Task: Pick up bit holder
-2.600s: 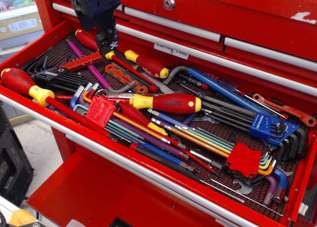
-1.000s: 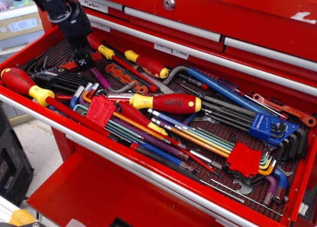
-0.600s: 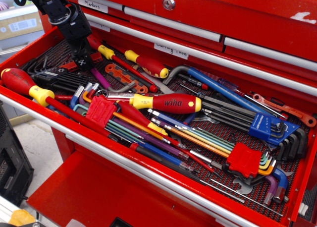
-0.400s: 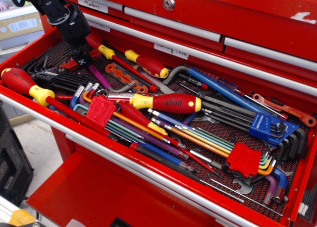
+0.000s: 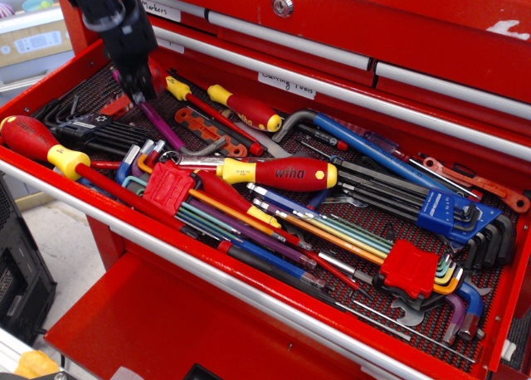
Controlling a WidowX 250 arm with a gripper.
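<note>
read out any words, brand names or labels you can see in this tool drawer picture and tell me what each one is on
"wiha": on the handle of the big red screwdriver.
"Markers", partly hidden by the arm: white label on the upper drawer front.
White label on the drawer above the open one: handwritten, too blurred to read.
Small print on the red-and-yellow screwdriver: too small to read.

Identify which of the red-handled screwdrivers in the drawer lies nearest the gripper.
The slim one at the drawer's back left, its yellow collar just right of the gripper. The others lie further off.

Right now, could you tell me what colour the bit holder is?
Red, seen in the observation.image view, where the bit holder lies beneath the gripper.
</note>
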